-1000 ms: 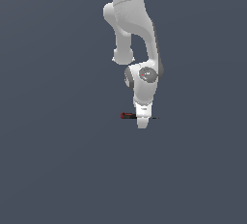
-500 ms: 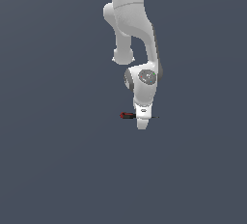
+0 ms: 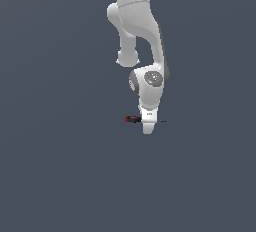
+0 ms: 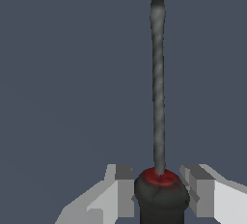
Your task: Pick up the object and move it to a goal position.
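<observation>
The white arm reaches down from twelve o'clock in the exterior view, and its gripper hangs low near the middle of the plain slate-grey floor. Across it lies the screwdriver, flat and level: the red-and-black handle pokes out towards nine o'clock of the gripper, and the thin dark shaft shows as a faint line towards three o'clock. The gripper body covers the middle of the tool in that view.

From the wrist view the tool's handle sits between the two fingers, the red collar facing the shaft, which runs straight away from the hand. The jaws stand to either side of the handle with a thin dark sliver on each side; whether the pads actually press it, I cannot tell.

Nothing else stands near the tool; the only thing hiding any of it is the hand itself. Whether the tool rests on the floor or is lifted clear, I cannot tell.
</observation>
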`<state>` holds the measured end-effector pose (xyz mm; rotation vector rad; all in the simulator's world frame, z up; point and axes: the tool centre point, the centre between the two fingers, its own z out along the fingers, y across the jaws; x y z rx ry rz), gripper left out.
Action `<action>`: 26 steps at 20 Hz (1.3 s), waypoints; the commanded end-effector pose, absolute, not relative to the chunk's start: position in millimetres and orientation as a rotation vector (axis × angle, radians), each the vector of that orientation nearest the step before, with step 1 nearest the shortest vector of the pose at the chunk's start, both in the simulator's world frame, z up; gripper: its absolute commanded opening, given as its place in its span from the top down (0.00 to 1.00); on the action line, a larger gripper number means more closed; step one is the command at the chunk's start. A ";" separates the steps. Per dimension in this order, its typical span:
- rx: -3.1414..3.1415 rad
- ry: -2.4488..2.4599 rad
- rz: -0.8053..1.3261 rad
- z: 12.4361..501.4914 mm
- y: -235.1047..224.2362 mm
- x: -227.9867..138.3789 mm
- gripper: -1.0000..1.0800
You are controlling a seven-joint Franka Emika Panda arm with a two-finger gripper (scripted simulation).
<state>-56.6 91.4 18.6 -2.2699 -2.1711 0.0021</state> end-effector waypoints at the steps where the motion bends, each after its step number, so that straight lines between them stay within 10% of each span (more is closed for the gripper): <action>1: -2.270 -2.172 0.000 25.6 95.0 -56.1 1.00; 26: -2.267 -2.173 0.000 221.8 199.9 -50.8 1.00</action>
